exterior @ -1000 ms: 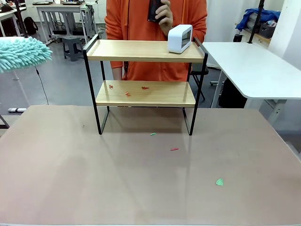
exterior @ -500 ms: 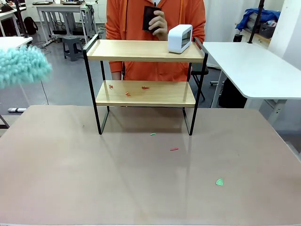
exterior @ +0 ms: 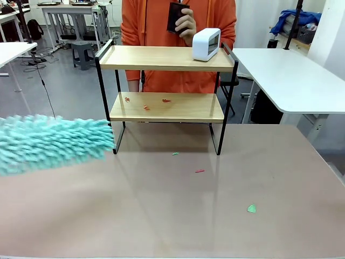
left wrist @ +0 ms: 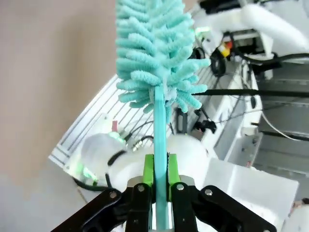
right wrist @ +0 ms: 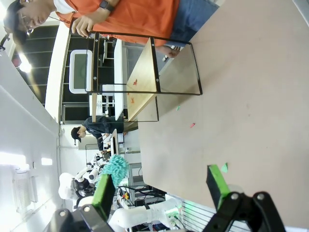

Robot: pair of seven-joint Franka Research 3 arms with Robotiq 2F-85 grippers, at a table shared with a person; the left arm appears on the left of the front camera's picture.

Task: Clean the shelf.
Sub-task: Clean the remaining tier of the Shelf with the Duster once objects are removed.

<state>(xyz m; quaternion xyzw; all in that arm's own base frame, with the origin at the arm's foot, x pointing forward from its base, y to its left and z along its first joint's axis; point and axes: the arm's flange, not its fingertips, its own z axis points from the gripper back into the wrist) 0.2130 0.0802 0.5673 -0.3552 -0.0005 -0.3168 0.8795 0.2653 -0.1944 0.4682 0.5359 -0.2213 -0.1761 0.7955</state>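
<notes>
Front view | duster (exterior: pixel 54 143) beside shelf (exterior: pixel 161 58) | white box (exterior: pixel 206 44) on top

Observed: left gripper (left wrist: pixel 161 170), black jaws with green pads clamped tight on the flat handle of a teal fluffy microfibre duster (left wrist: pixel 154 53). Right gripper (right wrist: pixel 161 189), jaws spread wide and empty, apparently hovering above the counter (right wrist: pixel 251 96).

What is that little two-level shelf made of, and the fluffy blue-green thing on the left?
The shelf: its boards look like light wood or wood-look laminate, with visible grain and a matte finish; its frame looks like thin black-painted metal. The duster: soft teal chenille-like strands, probably microfibre, on a plastic-looking teal handle.
</notes>
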